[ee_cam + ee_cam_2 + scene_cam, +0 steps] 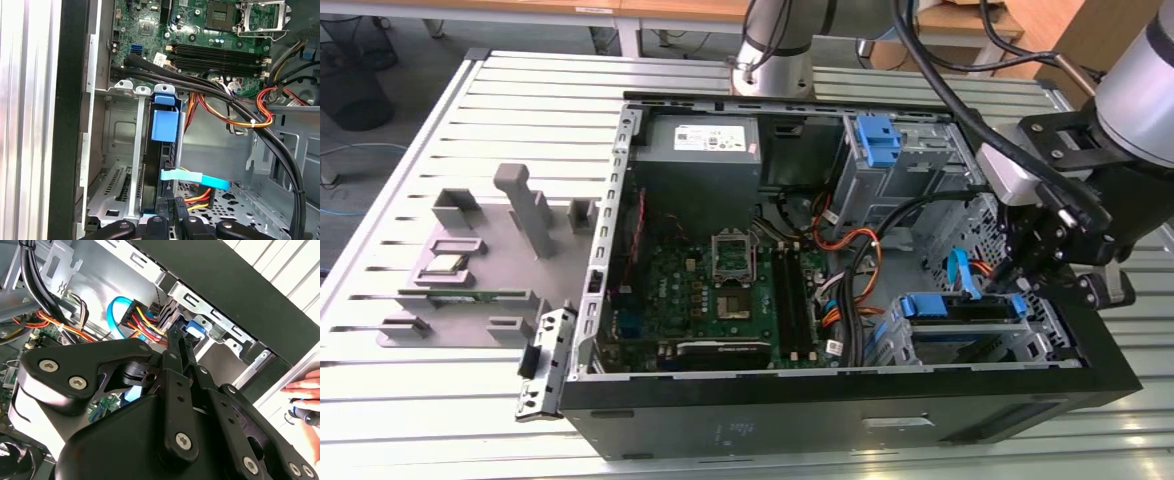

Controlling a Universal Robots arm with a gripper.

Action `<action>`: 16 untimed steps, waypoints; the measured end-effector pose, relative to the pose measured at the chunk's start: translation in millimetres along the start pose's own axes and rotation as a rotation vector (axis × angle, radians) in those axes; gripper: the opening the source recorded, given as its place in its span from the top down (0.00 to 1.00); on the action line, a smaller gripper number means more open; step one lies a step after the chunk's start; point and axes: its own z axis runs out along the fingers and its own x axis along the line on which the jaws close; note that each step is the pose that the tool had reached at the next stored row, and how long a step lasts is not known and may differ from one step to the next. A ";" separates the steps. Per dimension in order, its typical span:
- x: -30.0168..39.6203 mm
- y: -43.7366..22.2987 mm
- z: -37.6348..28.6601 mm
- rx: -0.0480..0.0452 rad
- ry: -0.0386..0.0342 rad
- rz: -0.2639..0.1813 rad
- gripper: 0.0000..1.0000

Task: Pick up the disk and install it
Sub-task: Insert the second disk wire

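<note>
Open computer case [854,410] lies on its side on the slatted metal counter [520,90]. The disk [965,308] sits edge-on in the metal drive cage [927,345] at the case corner on the exterior view's right, near the case's front edge. Its blue carrier handle faces up and out of the cage; in the first wrist view the disk [161,165] shows as a thin dark slab, long axis running along the cage slot, blue handle end [165,125] toward the motherboard [215,35]. The disk looks mostly seated between the cage rails.

The pincer [1025,262] hangs right over the cage, just above the disk's far end. In the first wrist view the pincer [170,210] has its two dark fingers drawn close together at the disk's edge, next to a light-blue data cable [192,178]. In the second wrist view the fingers [176,347] meet narrowly near the blue carrier [195,329]. Fingers look clenched on the disk's thin edge; actual contact is hard to confirm.

Orange and yellow power wires [235,117] run beside the cage. A taller blue bracket [878,138] stands on the upper cage. Grey fixture blocks [480,250] sit on the counter at the exterior view's left. A person's hand [305,390] rests outside the case in the second wrist view.
</note>
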 end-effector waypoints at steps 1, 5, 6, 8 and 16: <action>0.2 0.7 0.4 0.0014 -0.0010 -0.003 0.82; 0.7 3.8 1.3 0.0083 -0.0037 -0.011 0.82; 0.8 4.2 1.6 0.0108 -0.0048 -0.014 0.82; 1.0 5.4 2.0 0.0160 -0.0069 -0.019 0.82; 3.9 9.8 2.1 0.0272 -0.0083 -0.025 0.82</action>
